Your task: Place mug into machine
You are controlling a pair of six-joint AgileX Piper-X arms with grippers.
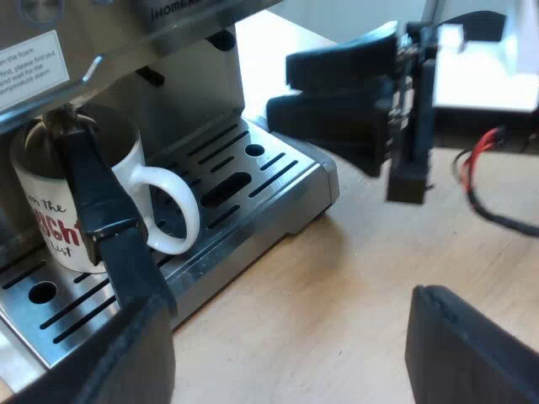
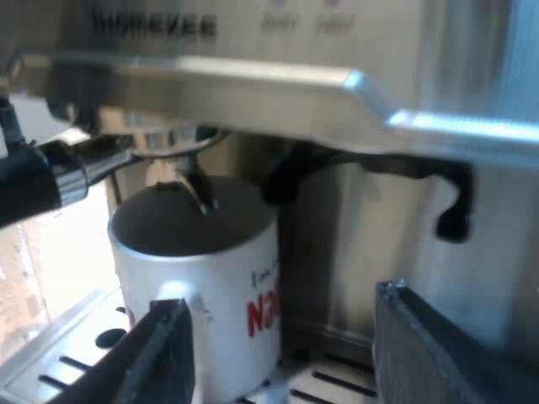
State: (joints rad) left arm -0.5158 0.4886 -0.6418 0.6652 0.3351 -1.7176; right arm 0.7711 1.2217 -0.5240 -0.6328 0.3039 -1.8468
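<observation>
one mug [image 1: 42,206], seemingly one machine [image 1: 253,172]

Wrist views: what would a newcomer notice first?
The white mug with red lettering stands on the slotted drip tray of the espresso machine, right under the metal holder. Next comes the right gripper, fingers open and pointed at the mug.
</observation>
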